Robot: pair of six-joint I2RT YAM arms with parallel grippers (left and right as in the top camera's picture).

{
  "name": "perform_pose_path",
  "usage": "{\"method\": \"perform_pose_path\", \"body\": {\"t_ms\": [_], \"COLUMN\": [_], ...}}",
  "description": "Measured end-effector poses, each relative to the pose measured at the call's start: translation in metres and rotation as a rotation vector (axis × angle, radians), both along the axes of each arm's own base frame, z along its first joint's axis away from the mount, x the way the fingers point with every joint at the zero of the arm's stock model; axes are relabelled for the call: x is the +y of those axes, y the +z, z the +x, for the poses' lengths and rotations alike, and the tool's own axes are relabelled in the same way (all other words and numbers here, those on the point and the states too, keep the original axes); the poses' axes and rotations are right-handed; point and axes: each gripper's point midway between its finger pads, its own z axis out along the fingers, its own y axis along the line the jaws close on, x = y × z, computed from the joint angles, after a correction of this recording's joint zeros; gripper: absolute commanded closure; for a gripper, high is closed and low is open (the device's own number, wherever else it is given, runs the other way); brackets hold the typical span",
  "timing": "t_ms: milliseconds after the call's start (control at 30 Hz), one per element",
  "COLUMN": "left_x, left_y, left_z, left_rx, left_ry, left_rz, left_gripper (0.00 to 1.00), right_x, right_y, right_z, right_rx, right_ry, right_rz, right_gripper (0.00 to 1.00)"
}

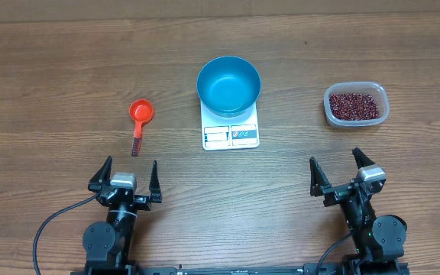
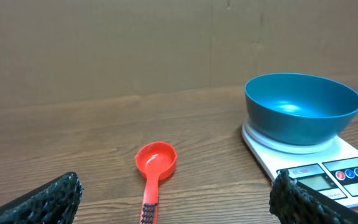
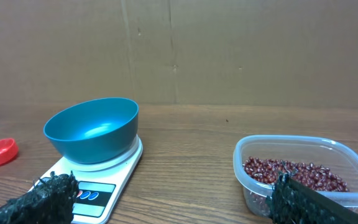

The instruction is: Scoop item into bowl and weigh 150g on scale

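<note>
a bright blue bowl [image 1: 228,84] sits on a small white scale [image 1: 231,135] at the middle of a wooden table [image 1: 52,76], seen from overhead. it covers the far part of the platform, and the display panel shows at the bowl's 6 o'clock, on the side toward the arms. at the scale's 3 o'clock, well apart from it, a clear plastic container [image 1: 383,107] with rounded corners holds the dark red-brown beans [image 1: 353,105] in a loose maroon layer. at the scale's 9 o'clock a red scoop [image 1: 140,114] lies flat on the wood, cup toward 12 o'clock and dark-striped handle toward 6 o'clock.

the left gripper [image 1: 131,163] hovers near the table edge at about 7 o'clock from the scale, its jaws spread wide and holding nothing; the scoop lies just beyond them at 12 o'clock. the right gripper [image 1: 334,156] hangs at about 5 o'clock from the scale, its jaws likewise spread wide and free, with the container beyond at 12 o'clock. neither gripper touches any object.
</note>
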Motion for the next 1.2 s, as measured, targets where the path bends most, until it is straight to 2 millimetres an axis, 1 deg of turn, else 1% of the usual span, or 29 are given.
{"method": "perform_pose_path", "body": {"t_ms": [67,167,333,533,733,867,1000,1100,1200], "left_x": [-0.001,-0.002,-0.003,-0.007,-0.013,-0.019,-0.024,-0.026,-0.026], "left_y": [0.004,0.015,0.043,0.068,0.083,0.093,0.099,0.104,0.104], "left_z": [-0.001,-0.002,-0.002,0.009,0.030,0.048,0.065,0.086,0.109], "left_rx": [-0.002,0.002,0.025,0.121,0.321,0.495,0.682,0.767,0.793], "left_ry": [-0.006,-0.009,-0.016,-0.036,-0.060,-0.090,-0.106,-0.109,-0.106], "left_rz": [-0.012,-0.023,-0.031,-0.041,-0.048,-0.063,-0.077,-0.082,-0.082], "left_gripper": [0.00,0.00,0.00,0.00,0.00,0.00,0.00,0.00,0.01], "right_x": [0.000,0.000,0.000,0.000,0.001,0.001,0.001,0.001,0.001], "right_y": [0.000,0.000,0.000,0.000,0.000,0.000,0.000,0.000,0.000], "right_z": [0.000,0.000,0.000,0.000,0.000,0.000,0.000,0.000,0.000], "right_rx": [0.000,0.000,0.000,0.000,0.000,-0.001,-0.001,-0.001,0.000], "right_ry": [0.000,0.000,0.000,0.001,0.002,0.005,0.005,0.005,0.005], "right_rz": [0.000,0.000,0.000,0.000,0.000,-0.001,0.000,0.000,0.000], "right_gripper": [0.00,0.00,0.00,0.00,0.00,0.00,0.00,0.00,0.00]}}
